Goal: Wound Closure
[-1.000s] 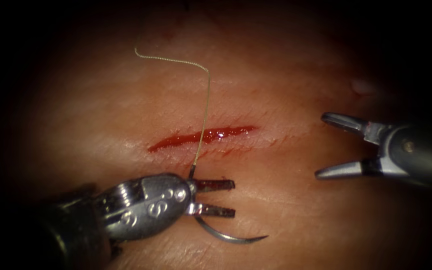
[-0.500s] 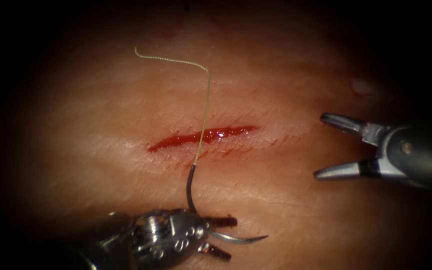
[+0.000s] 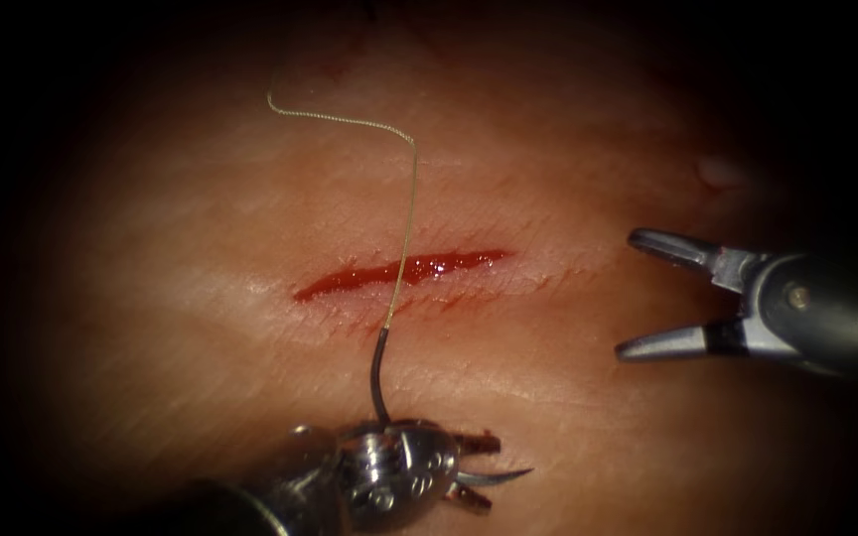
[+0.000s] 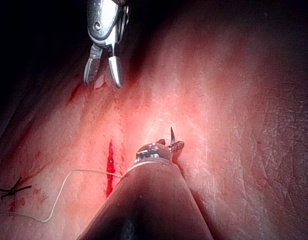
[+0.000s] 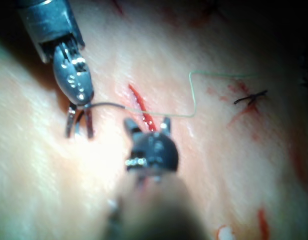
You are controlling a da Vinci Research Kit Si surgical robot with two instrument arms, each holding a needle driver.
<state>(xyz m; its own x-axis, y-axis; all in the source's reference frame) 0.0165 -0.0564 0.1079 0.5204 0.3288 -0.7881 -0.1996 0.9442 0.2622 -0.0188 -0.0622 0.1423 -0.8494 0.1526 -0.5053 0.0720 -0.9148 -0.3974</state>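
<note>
Tissue (image 3: 568,417) pink, creased | cut (image 3: 404,271) (red fluid) | dark surround

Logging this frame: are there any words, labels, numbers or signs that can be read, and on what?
No text can be read.
Head of the left pincer: small raised marks, too blurred to read.
For the log: the left pincer, open, straddles the needle near its point. The needle lies on the tissue below the cut, not in it, and its thread crosses the cut. The right pincer is open and holds nothing.
</note>
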